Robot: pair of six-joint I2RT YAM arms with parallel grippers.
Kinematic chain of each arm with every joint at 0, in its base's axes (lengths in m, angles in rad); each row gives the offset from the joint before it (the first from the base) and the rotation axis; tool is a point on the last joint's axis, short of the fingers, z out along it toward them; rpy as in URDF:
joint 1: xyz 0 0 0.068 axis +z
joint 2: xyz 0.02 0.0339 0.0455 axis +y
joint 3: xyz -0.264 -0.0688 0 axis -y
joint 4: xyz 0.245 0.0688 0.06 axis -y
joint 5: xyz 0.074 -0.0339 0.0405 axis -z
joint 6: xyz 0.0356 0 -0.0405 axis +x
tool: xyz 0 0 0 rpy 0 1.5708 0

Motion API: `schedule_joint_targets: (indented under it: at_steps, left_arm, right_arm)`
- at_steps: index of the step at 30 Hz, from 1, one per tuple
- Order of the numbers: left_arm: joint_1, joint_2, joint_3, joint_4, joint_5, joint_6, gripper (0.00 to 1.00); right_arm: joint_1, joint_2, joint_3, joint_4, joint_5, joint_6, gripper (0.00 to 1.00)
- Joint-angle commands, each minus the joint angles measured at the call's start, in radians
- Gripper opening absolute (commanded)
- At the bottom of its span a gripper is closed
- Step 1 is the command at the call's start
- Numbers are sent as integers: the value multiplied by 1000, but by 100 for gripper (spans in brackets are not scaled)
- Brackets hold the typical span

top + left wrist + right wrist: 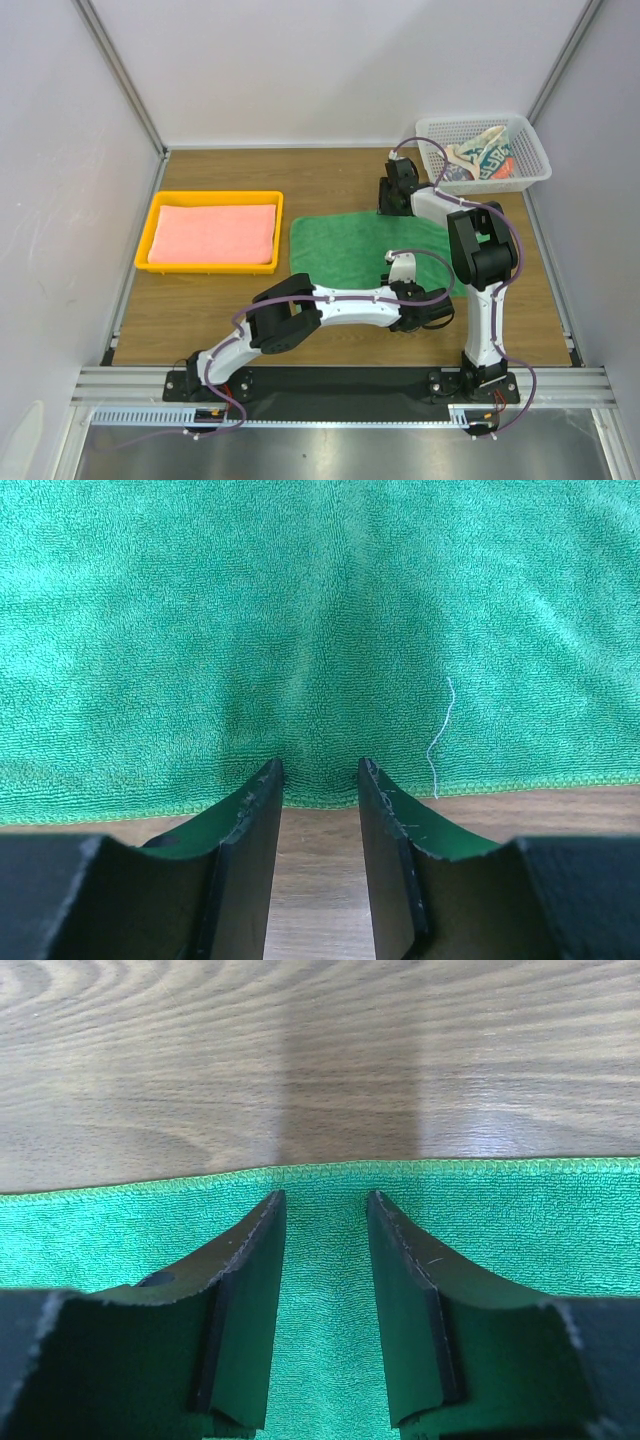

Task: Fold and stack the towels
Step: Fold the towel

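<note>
Green towel (340,250) lies spread flat, one layer, mid-counter, just R of the yellow tray (210,197). Pink towel (215,232) sits folded flat inside that tray. Patterned towel (487,155), white/teal w/ red-orange letters, is bunched in the white basket (480,123) at the far R corner.

Left wrist view: the green towel's near hem runs across the frame, w/ the left end effector (318,775) right at it. Its fingers (250,820) are apart w/ a narrow gap, tips on the hem and nothing pinched; a faint crease runs up the cloth from the gap. A loose white thread (440,740) lies on the pile just R of the fingers.

Right wrist view: the right end effector (322,1200) is over the far hem, fingers also apart, tips at the hem, green cloth under them and bare wood beyond.

Left arm (340,300) stretches low from its base at near L, diagonally R along the towel's near edge, wrist over the near R part. Right arm (485,250) rises from its base at near R, elbow up, then the forearm reaches back and L to the towel's far R edge, near the basket. Counter (200,310) is wood-grain.
</note>
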Motion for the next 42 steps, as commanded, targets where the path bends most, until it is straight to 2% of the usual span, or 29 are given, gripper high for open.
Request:
schedule_joint_targets:
  at_steps: [1, 4, 5, 7, 8, 10, 16, 22, 27, 34, 42]
  left_arm:
    - [7, 22, 35, -4, -1, 4, 41]
    - [7, 27, 35, -17, 1, 2, 35]
    - [7, 27, 33, -27, -6, -7, 28]
    - [7, 25, 30, -45, -9, -16, 19]
    - [9, 25, 27, -53, -13, -25, 10]
    - [10, 22, 27, -83, -16, -41, 0]
    - [10, -91, -31, -45, -78, 56, 0]
    - [5, -300, -146, 68, -99, 304, 0]
    - [-24, -499, -235, 96, -122, 414, 0]
    - [-106, -645, -229, 13, -194, 465, 0]
    - [-189, -779, -214, -192, -256, 381, 0]
  right_arm:
    - [1, 54, -36, -45, -36, 13, 42]
    - [-2, 58, -31, -42, -37, 12, 33]
    - [-2, 60, -31, -41, -37, 10, 25]
    - [-4, 60, -30, -39, -37, 10, 17]
    - [-4, 61, -28, -39, -37, 10, 8]
    - [-4, 57, -23, -41, -37, 9, 0]
    - [1, 15, 41, -82, -42, -2, 0]
    - [15, -46, 185, -191, -88, -7, 0]
    - [21, -106, 315, -294, -124, 22, 0]
    - [44, -150, 478, -427, -116, 93, 0]
    - [114, -124, 805, -630, -20, 165, 0]
